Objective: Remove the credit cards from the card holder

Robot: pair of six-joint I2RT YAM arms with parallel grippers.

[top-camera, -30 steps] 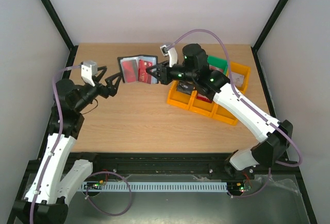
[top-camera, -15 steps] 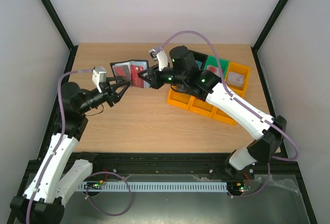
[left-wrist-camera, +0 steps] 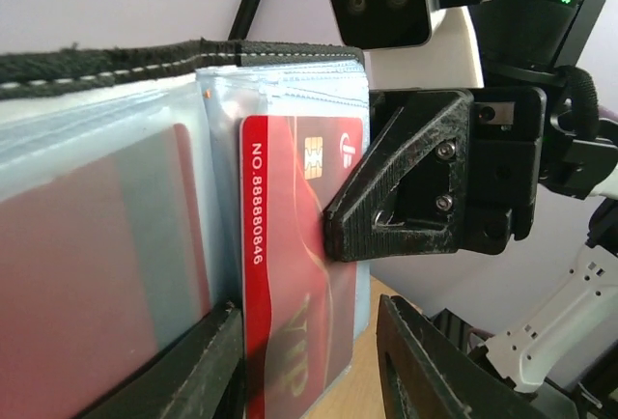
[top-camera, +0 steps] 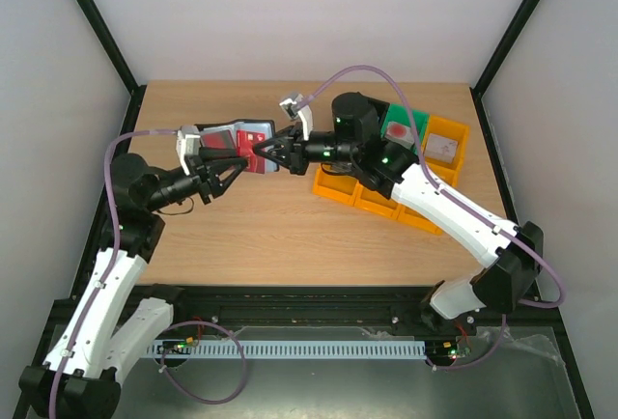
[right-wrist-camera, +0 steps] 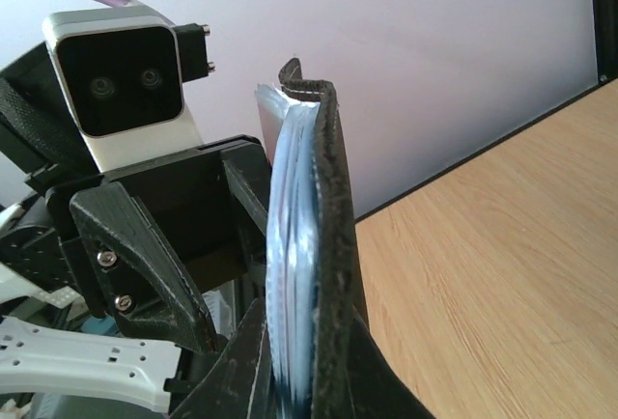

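Card holder (top-camera: 232,133) hangs open in the air above the table (top-camera: 290,236), left of centre. Your right gripper (top-camera: 270,153) pinches its right leaf, and your left gripper (top-camera: 235,161) reaches in from the lower left. You have one holder, two grippers and two red patches showing in the leaves. Yellow bins (top-camera: 328,192), at least three, sit well to the right.

From the left wrist, one red card (left-wrist-camera: 301,274) stands plain in its sleeve (left-wrist-camera: 359,149) between the left fingers (left-wrist-camera: 208,371). A second reddish card (left-wrist-camera: 87,274) shows dimly behind the cloudy leaf on the left. Those jaws are not biting yet. I judge you should catch the card alone, not the sleeve, and draw it straight.

From the right wrist, the holder sits edge-on, clamped tight between the right fingers (right-wrist-camera: 372,380). Brace it against the pull.
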